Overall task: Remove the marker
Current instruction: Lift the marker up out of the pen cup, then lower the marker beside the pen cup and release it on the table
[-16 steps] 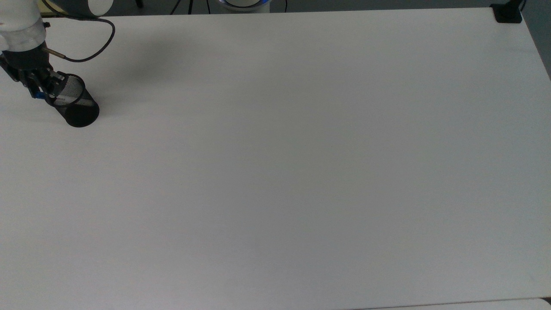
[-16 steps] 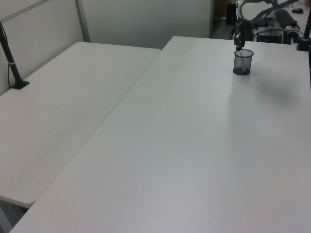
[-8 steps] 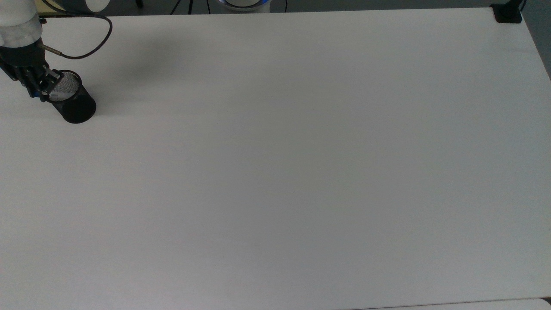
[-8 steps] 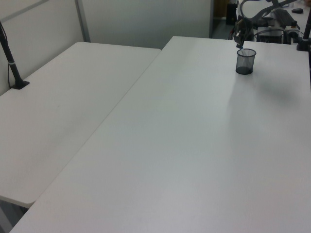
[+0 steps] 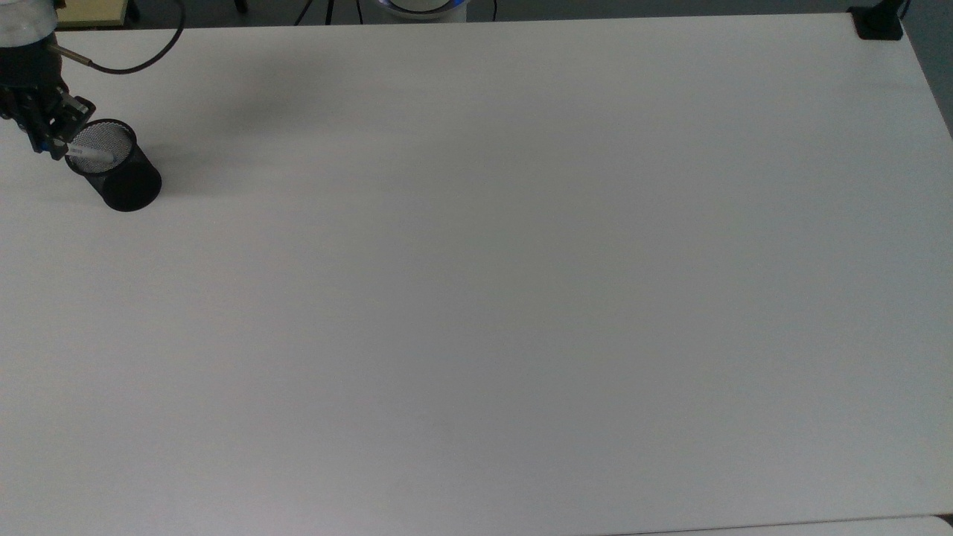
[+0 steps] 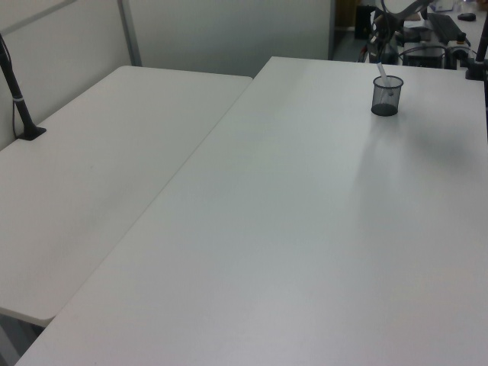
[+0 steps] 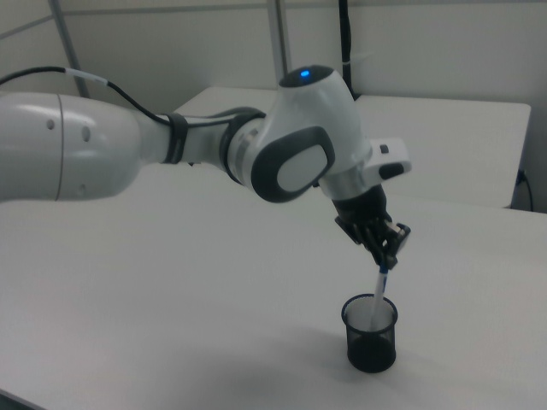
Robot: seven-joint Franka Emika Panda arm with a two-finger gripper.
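Marker (image 7: 379, 289) apparently in tool (image 7: 389, 256)

Black wire-mesh cup (image 7: 370, 334), matt white table (image 5: 476, 298) — glossy plastic arm (image 7: 171, 145)

I see the mesh cup (image 5: 119, 175) standing at the top view's far left on the worktop (image 5: 521, 298); the marker (image 7: 379, 295) leans inside it, upper end in my claw (image 7: 389, 256) above.
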